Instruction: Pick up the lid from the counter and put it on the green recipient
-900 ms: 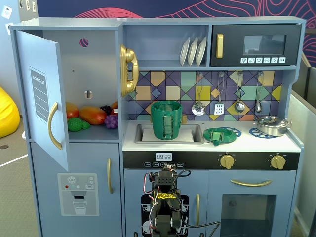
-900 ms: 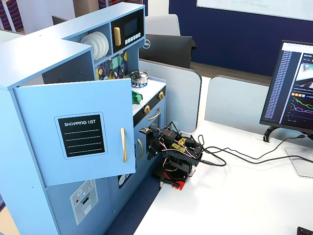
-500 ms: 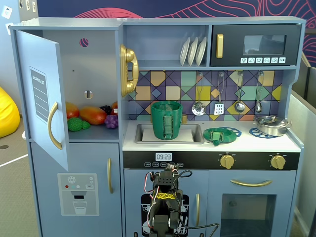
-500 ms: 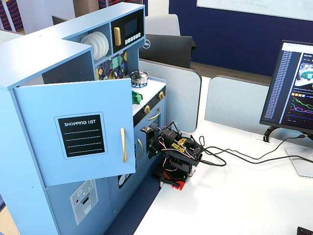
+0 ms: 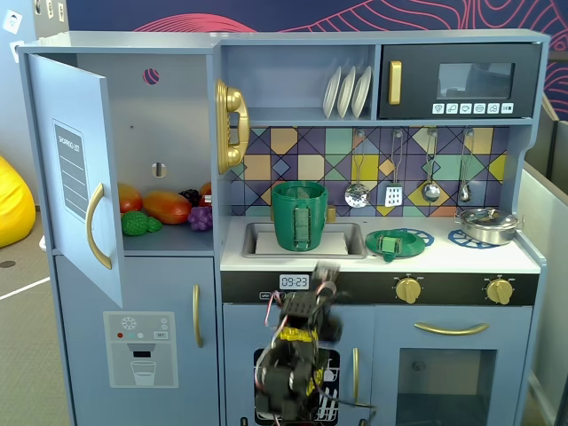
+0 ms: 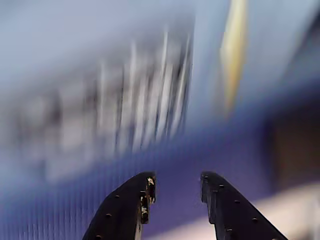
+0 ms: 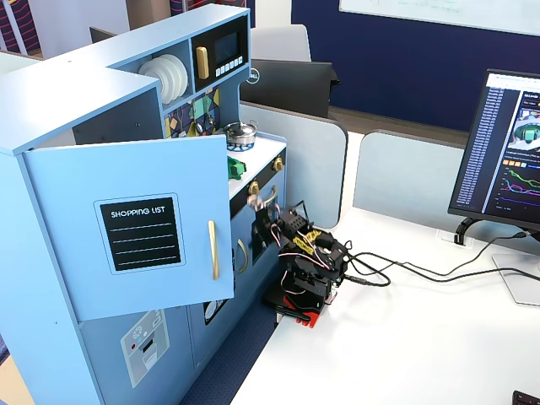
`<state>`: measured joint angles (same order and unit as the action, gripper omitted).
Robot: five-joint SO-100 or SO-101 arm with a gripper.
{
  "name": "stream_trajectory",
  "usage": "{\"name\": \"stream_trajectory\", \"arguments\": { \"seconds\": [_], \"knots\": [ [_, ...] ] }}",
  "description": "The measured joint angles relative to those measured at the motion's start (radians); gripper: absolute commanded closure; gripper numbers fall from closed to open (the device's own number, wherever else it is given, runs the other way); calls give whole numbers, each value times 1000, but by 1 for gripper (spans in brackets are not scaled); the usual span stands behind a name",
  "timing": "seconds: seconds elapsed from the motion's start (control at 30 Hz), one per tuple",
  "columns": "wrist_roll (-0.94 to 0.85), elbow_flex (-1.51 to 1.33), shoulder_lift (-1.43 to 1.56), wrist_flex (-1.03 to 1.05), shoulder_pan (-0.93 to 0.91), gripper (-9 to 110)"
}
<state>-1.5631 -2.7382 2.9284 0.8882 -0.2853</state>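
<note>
The green lid [image 5: 390, 242] lies flat on the white counter, partly over a blue burner ring [image 5: 417, 236], right of the sink. The tall green pot [image 5: 299, 216] stands upright in the sink [image 5: 257, 241], its ribbed handle facing the camera. My gripper [image 5: 327, 272] is below the counter edge, in front of the black control strip, between the pot and the lid. In the wrist view the gripper [image 6: 177, 181] is open and empty, and the background is motion-blurred. In a fixed view from the side the lid [image 7: 235, 166] shows partly behind the open door.
A silver pot [image 5: 486, 225] sits on the right burner. The fridge door [image 5: 75, 173] hangs open at the left, with toy fruit [image 5: 164, 209] inside. Utensils [image 5: 395, 191] hang on the back wall. The arm's base [image 7: 302, 295] stands on the white table, with cables [image 7: 405, 270] trailing right.
</note>
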Motion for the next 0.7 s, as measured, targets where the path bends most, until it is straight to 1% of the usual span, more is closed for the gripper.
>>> {"name": "stream_trajectory", "arguments": {
  "seconds": [0.1,0.2,0.27,0.5,0.7],
  "knots": [
    [-48,158,-133,-178,-103,83],
    [-66,235,-184,-325,-202,63],
    [-58,244,-193,-422,-258,56],
    [-57,244,-233,-681,-342,50],
    [-61,244,-333,-839,-388,52]
  ]
}}
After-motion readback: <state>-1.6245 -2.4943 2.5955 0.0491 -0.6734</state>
